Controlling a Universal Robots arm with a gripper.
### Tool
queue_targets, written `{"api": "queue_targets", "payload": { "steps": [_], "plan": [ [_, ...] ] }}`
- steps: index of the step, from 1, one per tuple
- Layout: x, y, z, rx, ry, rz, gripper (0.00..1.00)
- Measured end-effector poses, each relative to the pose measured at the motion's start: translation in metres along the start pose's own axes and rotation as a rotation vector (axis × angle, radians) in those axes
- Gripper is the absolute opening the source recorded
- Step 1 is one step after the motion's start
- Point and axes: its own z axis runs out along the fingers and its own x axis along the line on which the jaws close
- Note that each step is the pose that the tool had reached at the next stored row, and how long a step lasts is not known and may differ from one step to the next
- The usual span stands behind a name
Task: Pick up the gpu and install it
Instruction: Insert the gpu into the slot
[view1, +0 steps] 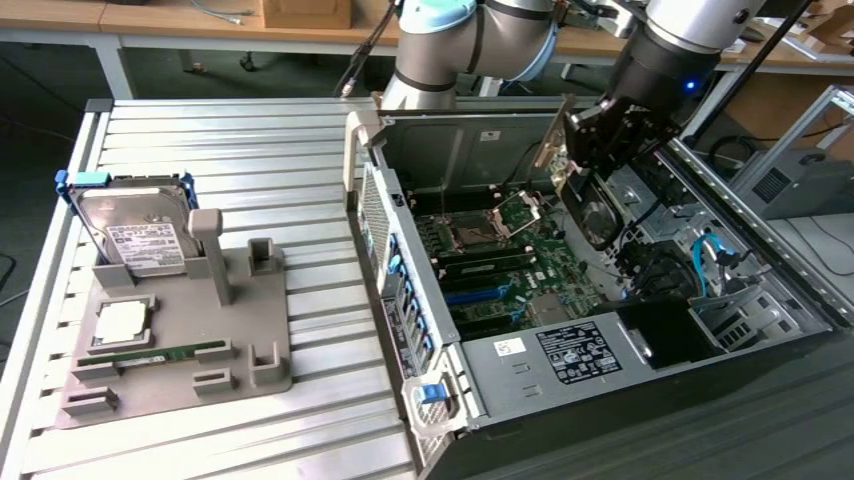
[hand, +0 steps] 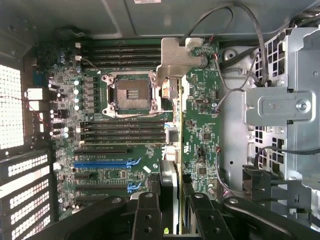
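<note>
The hand (view1: 607, 135) hangs over the open computer case (view1: 454, 145), at about 1 o'clock in the exterior view. Its fingers are clamped on the graphics card (view1: 590, 205), one on each flat face. The card is clear of the desk (view1: 267, 150) and of the grey holder (view1: 254, 330) at 8 o'clock. On that holder sit the hard drive (view1: 134, 230), the processor chip (view1: 120, 320) and the memory stick (view1: 154, 355). The card hangs above the motherboard (view1: 534, 270), apart from it, near the processor socket (view1: 474, 237).

In the wrist view the card (hand: 170, 172) shows edge-on. It runs out from between the fingers (hand: 147, 210) to its silver end bracket (hand: 177, 57).

What matters here is how the card lies relative to the blue slot (hand: 107, 163). In the exterior view the blue slots (view1: 470, 296) lie toward 7 o'clock from the hand, close to the case's perforated back wall (view1: 387, 230), and their long axis points at that wall. As far as the wrist view shows, the card's edge lies across that line, not along it. I judge the card to be both off to one side of the slot and not lined up with it. I cannot tell whether the card is tilted.
</note>
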Motion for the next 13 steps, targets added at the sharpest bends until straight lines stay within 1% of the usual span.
{"api": "queue_targets", "payload": {
  "steps": [13],
  "plan": [
    [0.0000,0.0000,0.0000,0.0020,0.0027,-0.107,0.27]
  ]
}}
